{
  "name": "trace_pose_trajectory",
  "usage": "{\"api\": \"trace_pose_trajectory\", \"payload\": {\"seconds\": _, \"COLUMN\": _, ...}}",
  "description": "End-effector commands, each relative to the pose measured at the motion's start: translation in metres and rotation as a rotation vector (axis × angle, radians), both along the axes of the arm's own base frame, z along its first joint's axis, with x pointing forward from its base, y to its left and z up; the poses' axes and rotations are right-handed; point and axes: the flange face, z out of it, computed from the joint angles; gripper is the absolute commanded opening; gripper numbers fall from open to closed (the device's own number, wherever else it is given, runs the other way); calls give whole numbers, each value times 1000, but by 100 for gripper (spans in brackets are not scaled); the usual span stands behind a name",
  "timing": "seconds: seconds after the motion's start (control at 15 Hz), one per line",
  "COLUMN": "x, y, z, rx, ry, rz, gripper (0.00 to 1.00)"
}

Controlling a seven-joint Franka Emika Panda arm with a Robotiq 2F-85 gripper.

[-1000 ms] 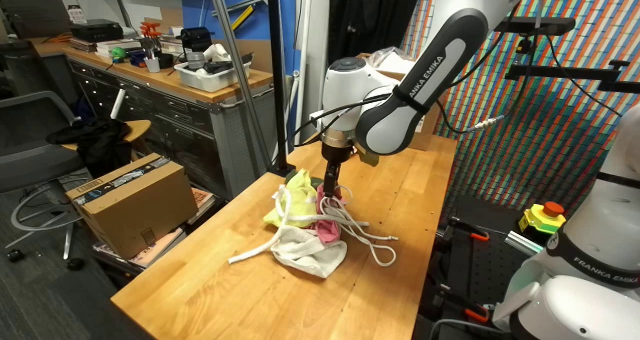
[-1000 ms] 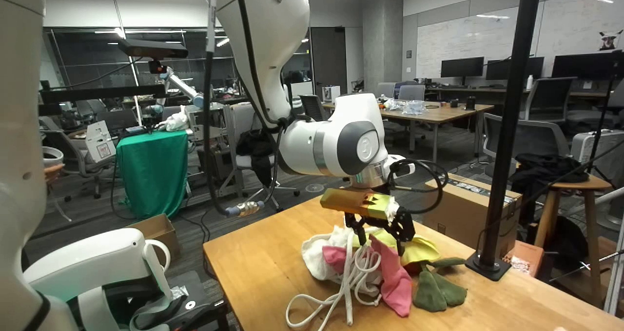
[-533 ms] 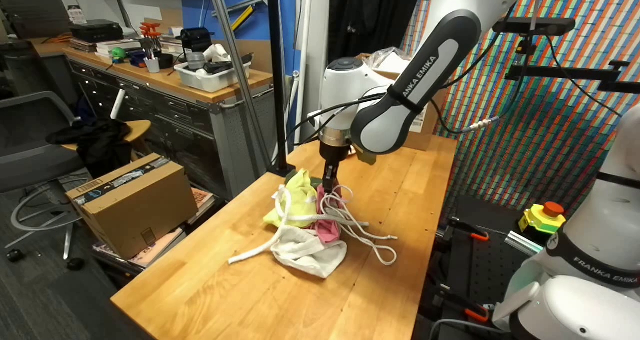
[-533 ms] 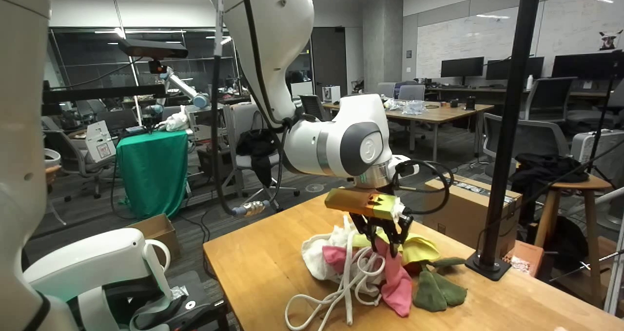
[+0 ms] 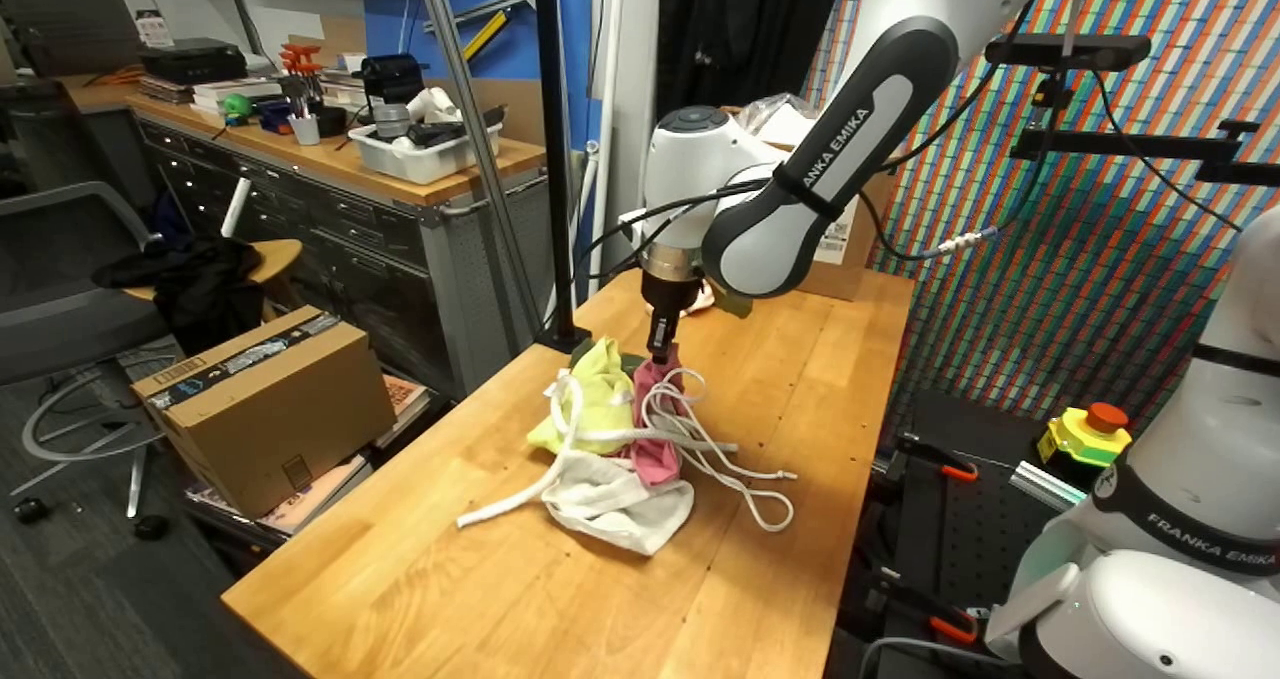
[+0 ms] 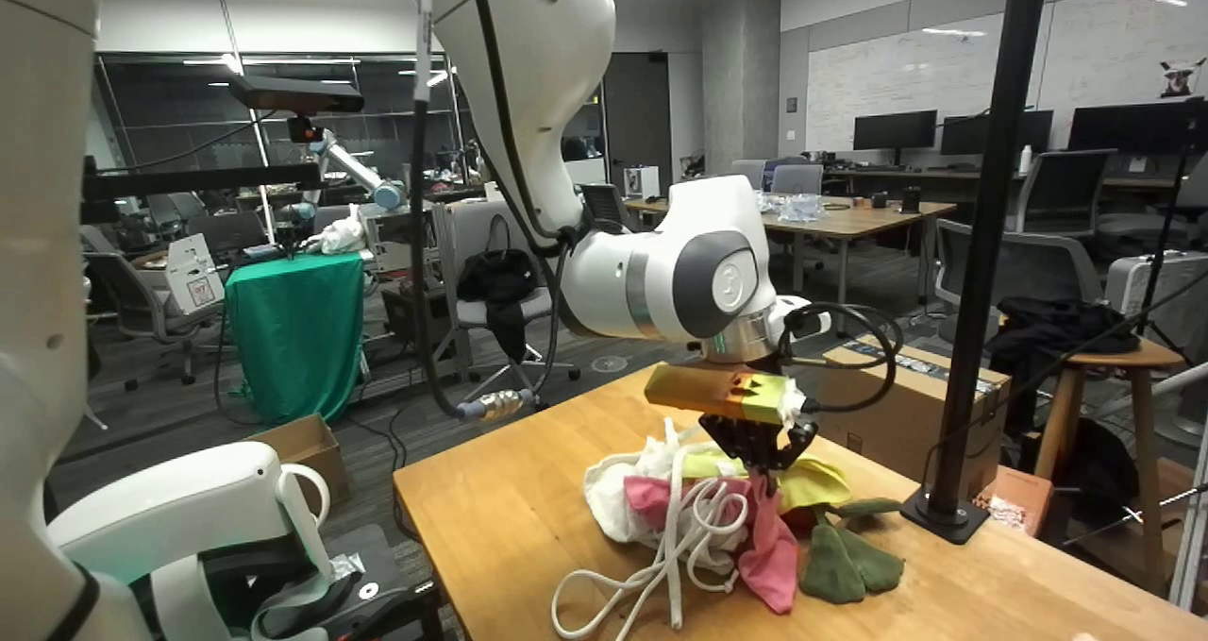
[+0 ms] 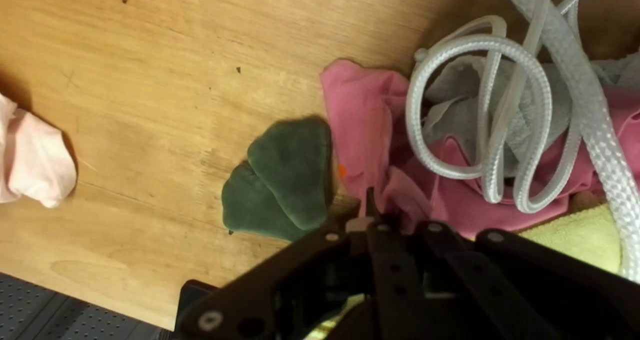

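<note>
A wooden table (image 5: 770, 579) spreads below the gripper (image 6: 769, 486), its jaws clamped together on a pink cloth (image 7: 355, 114). White cords (image 7: 597, 124) loop over it, a yellow cloth (image 5: 600, 389) touches it, and a white cloth (image 5: 620, 514) lies partly beneath. Green leaf-shaped pieces (image 7: 292, 180) lie just beside. Farther along rests a peach cloth (image 7: 40, 154); beyond the table sits a cardboard box (image 5: 270, 409).
</note>
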Motion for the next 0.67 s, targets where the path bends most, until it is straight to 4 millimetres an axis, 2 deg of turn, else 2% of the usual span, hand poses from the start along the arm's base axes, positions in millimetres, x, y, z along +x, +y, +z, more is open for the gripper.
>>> {"api": "trace_pose_trajectory", "payload": {"seconds": 0.0, "x": 1, "y": -8, "z": 20, "rx": -28, "ry": -68, "rz": 5, "gripper": 5}}
{"api": "trace_pose_trajectory", "payload": {"seconds": 0.2, "x": 4, "y": -20, "z": 36, "rx": -52, "ry": -161, "rz": -15, "gripper": 4}}
{"api": "trace_pose_trajectory", "payload": {"seconds": 0.6, "x": 3, "y": -72, "z": 108, "rx": -101, "ry": -426, "rz": -143, "gripper": 4}}
